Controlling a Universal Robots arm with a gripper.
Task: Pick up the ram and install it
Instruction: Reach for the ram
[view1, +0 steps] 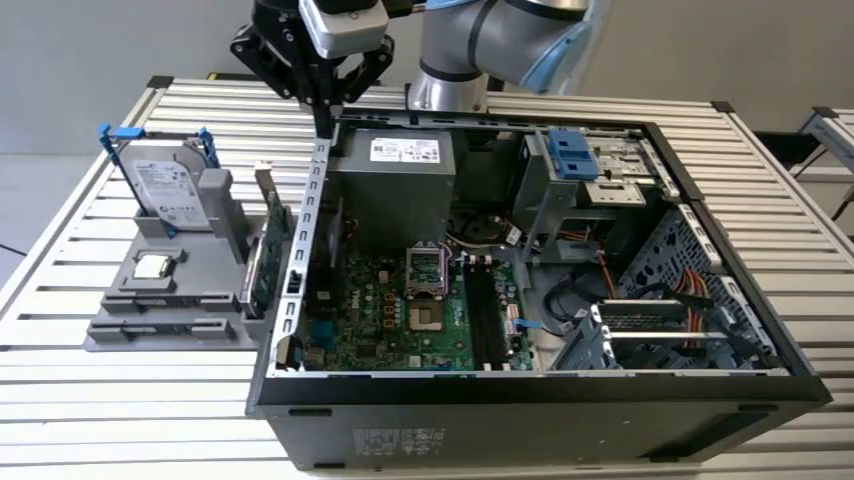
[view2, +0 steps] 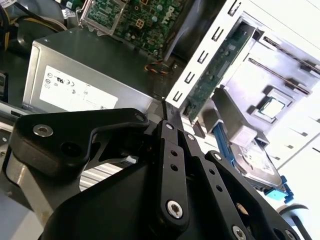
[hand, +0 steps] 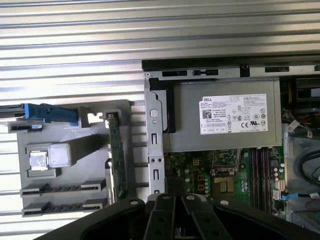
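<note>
While the arm hangs above the open computer case (view1: 534, 390), we see in the exterior view that the gripper (view1: 324, 112) has its fingers drawn together with nothing between them. The fingertips point straight down just over the case's far wall, beside the power supply (view1: 387, 175). Toward the exterior view's left, a grey tray (view1: 174, 335) rests on the slatted table (view1: 134, 400). It carries the silver hard drive (view1: 171, 190) upright and a green expansion card (view1: 274, 250) standing on edge near the case wall.

In the second wrist view we look along the black fingers (view2: 172, 150), which meet in a narrow tip. That tip lies between the power supply and the perforated wall (view2: 200, 65), with the expansion card just beyond.

In the first wrist view the finger links converge and their dark tips jut out over the case's edge. The motherboard (hand: 200, 170) with its long memory slots (hand: 260, 165) lies on one side of that edge and the tray on the other.
</note>
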